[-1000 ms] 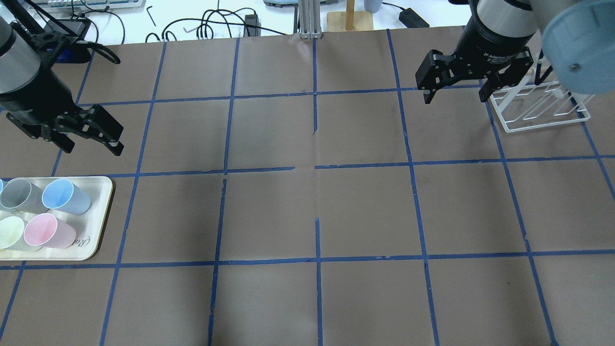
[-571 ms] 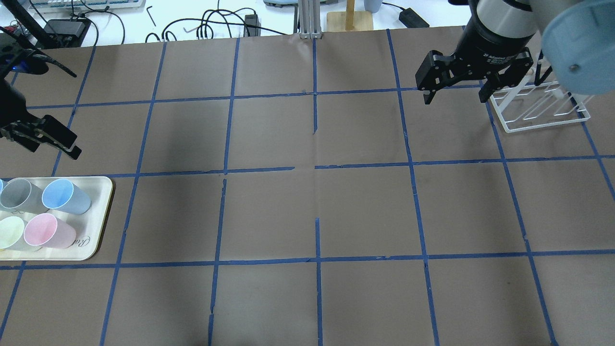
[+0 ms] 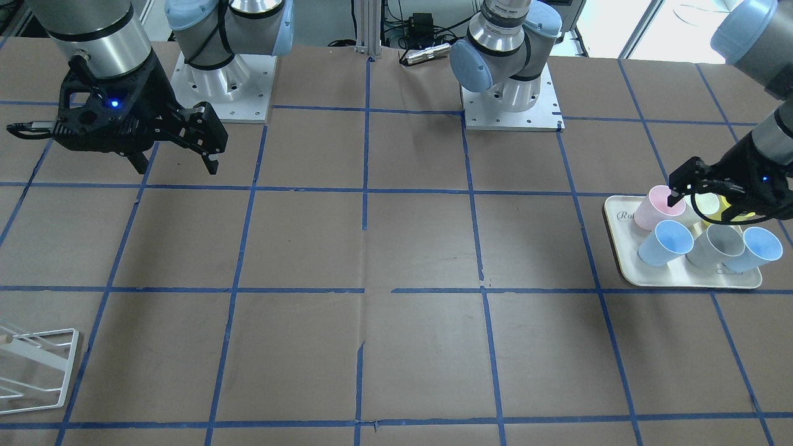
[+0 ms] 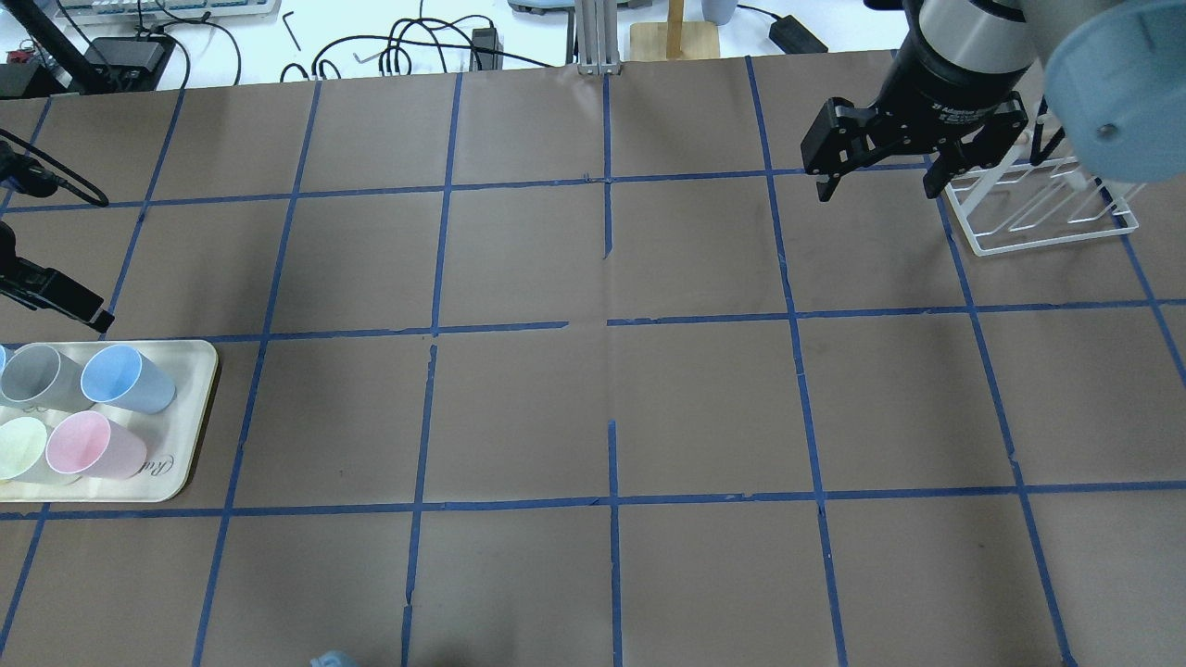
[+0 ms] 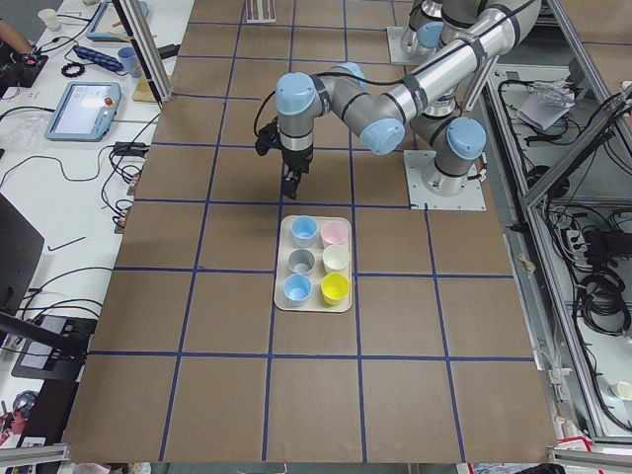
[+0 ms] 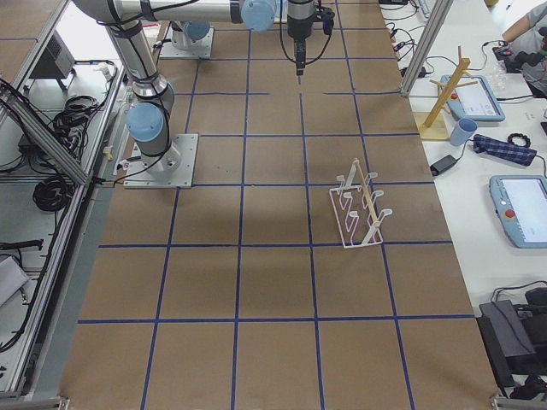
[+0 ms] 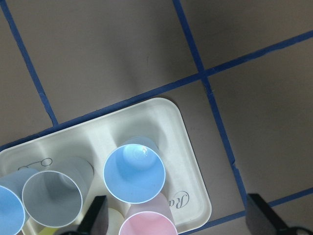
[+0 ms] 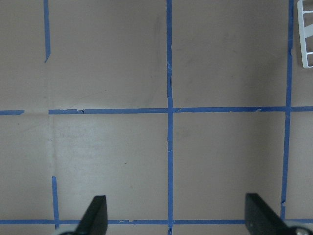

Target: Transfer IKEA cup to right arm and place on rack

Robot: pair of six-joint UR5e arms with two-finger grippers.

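The table [image 4: 519,408] wore brown paper crossed by a blue tape grid. A cream tray [image 4: 196,371] sat at its left edge, and a white wire rack [image 6: 360,205] stood far right

The worktop [image 4: 519,408] is brown with a blue tape grid [image 4: 609,500]. The tray [image 4: 199,389] is cream. IKEA cup [image 4: 125,378] is sky-blue, beside a grey cup [image 4: 37,375], a pink cup [image 4: 93,445] and a yellow cup [image 5: 335,288]. The rack [image 6: 359,205] is white.
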